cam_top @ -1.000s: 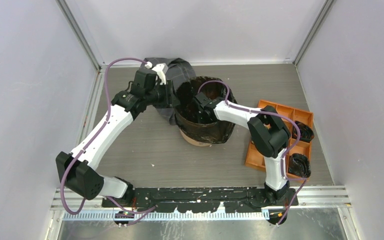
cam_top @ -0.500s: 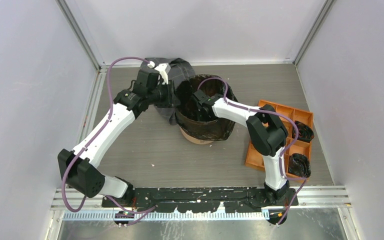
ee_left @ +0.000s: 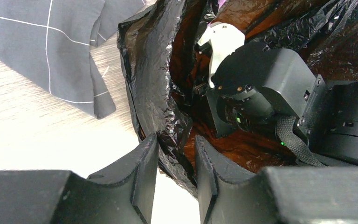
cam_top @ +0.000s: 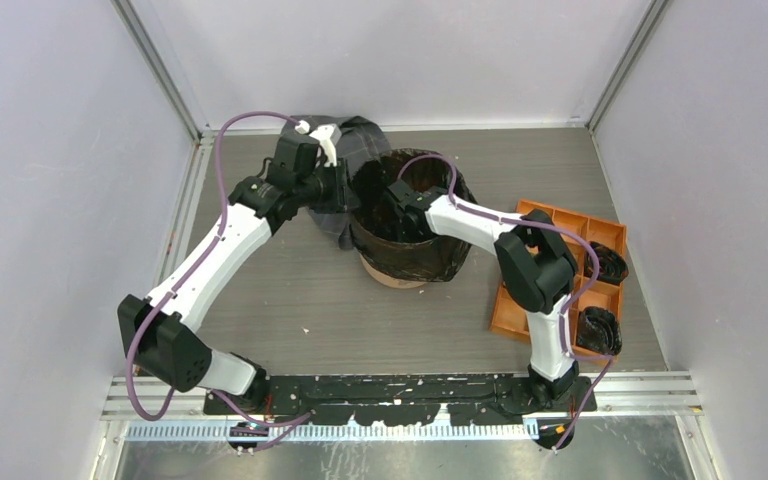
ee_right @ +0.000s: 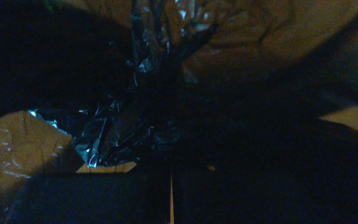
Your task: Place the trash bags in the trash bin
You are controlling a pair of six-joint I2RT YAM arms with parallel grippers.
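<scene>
The trash bin (cam_top: 392, 278) stands near the middle of the table's (cam_top: 290, 300) far edge, the trash bag (cam_top: 415, 255) lining it and folded over its rim; the left gripper (ee_left: 175, 149) straddles that fold at the bin's left rim, jaws narrow, probably to seat it, though a real pinch is unclear. The right gripper (ee_right: 170, 179), pressed together, reaches inside, film bunched just ahead.

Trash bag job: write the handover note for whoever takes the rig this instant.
Left gripper: jaws straddle the bag edge at the left rim of the bin; grip unclear.
Right gripper: shut, down inside the bin amid bunched bag folds.
Done: bag is in the bin, its top draped over the rim.
Left: probably finish seating the edge on the rim, then withdraw both arms.
</scene>
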